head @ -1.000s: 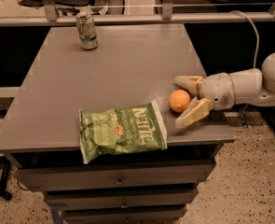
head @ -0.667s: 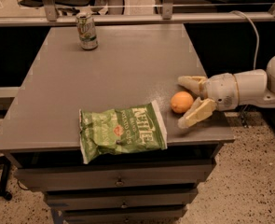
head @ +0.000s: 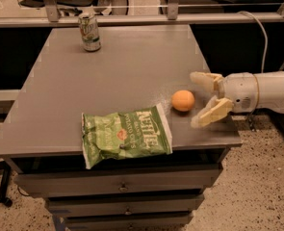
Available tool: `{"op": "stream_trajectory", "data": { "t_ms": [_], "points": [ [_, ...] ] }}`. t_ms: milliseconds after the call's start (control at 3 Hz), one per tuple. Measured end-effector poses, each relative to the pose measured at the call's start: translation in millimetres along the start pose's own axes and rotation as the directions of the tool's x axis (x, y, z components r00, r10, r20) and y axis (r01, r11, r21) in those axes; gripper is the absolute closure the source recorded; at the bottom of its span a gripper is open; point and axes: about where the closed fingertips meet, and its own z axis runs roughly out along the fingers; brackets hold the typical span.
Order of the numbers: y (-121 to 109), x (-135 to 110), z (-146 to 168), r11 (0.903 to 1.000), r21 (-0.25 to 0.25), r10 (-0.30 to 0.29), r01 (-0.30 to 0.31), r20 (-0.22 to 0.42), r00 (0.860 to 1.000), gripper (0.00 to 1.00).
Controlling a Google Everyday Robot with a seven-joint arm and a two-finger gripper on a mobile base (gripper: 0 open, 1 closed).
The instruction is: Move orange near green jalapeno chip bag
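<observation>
Nearest us, the drawers [head: 120, 186] under the bench [head: 132, 66] are dim, and the lowest is cut off by the bottom border. At the bench's front edge lies the green jalapeno chip bag [head: 124, 136], flat and crinkled, light green with white lettering. Its lower left corner hangs over the edge, and its small print is too blurred for us to read.

Just beyond the bag's upper right corner, near it but apart, we see the orange [head: 183, 100]. It is small, round, smooth and evenly coloured, and rests on the bench towards the right side.

The gripper [head: 195, 100] comes in from the right at the orange's level, its two pale fingers spread wide, one behind the fruit and one in front. The tips reach about the orange's right side, but neither touches it. The arm [head: 264, 88] is cut off by the right border.

Towards the far left corner stands a green-and-white can [head: 89, 31], its label unreadable.
</observation>
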Motion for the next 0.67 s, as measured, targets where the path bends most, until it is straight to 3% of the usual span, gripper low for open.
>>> {"op": "stream_trajectory", "data": {
  "t_ms": [667],
  "points": [
    [-6.7,-6.1,-34.8,0.9981,0.062,-0.011,0.008,0.045,0.999,0.00]
  ]
}}
